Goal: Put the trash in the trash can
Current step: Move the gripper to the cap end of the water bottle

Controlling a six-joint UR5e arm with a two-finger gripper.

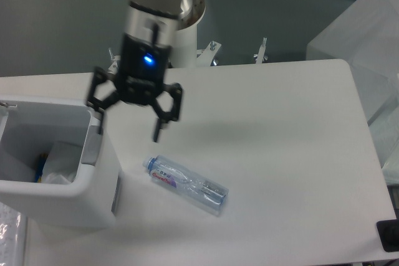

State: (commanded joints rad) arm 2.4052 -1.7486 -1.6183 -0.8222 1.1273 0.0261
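Observation:
The crushed clear plastic bottle [186, 184], with a light-blue cap and red-blue label, lies on its side on the white table [280, 154]. The white trash can [59, 163] stands at the left, and a crumpled translucent wrapper [59, 167] lies inside it. My gripper [129, 130] hangs open and empty above the table, just right of the bin's rim and up-left of the bottle. One fingertip is near the bin's grey latch piece [91, 149].
The arm's base post [187, 35] stands at the table's back edge, with two metal clamps [237, 51] beside it. A translucent box [361, 35] sits off the table's right back corner. A dark object [388, 236] is at the lower right edge.

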